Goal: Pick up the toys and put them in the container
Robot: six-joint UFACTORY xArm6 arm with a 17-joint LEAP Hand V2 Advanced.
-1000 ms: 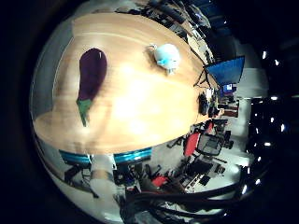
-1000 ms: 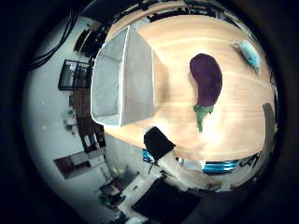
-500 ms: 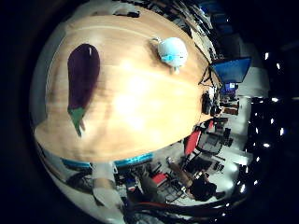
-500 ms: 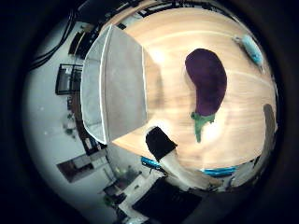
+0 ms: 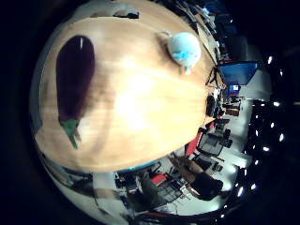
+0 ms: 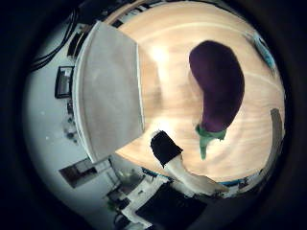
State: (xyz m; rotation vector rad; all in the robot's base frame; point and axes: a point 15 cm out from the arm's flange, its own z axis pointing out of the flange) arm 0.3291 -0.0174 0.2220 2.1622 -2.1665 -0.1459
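Note:
A purple toy eggplant [image 6: 218, 86] with a green stem lies on the round wooden table [image 5: 140, 103], close under my palm. A grey rectangular container [image 6: 108, 91] stands on the table beside it, a short gap away. A light blue plush toy [image 5: 184, 48] sits further off, near the table's far edge. One finger of my right hand [image 6: 175, 160], white with a black tip, reaches in bent over the table edge between container and eggplant. It touches nothing, and the hand holds nothing.
The table edge curves round just past the eggplant's stem. Beyond it stand office chairs [image 5: 206, 183] on the floor and a blue-lit monitor [image 5: 236, 75]. Bare wood lies between the eggplant and the blue toy.
The eggplant, the container and the table fill more of both views than before: the palm has come closer to them. The toys have not moved on the table.

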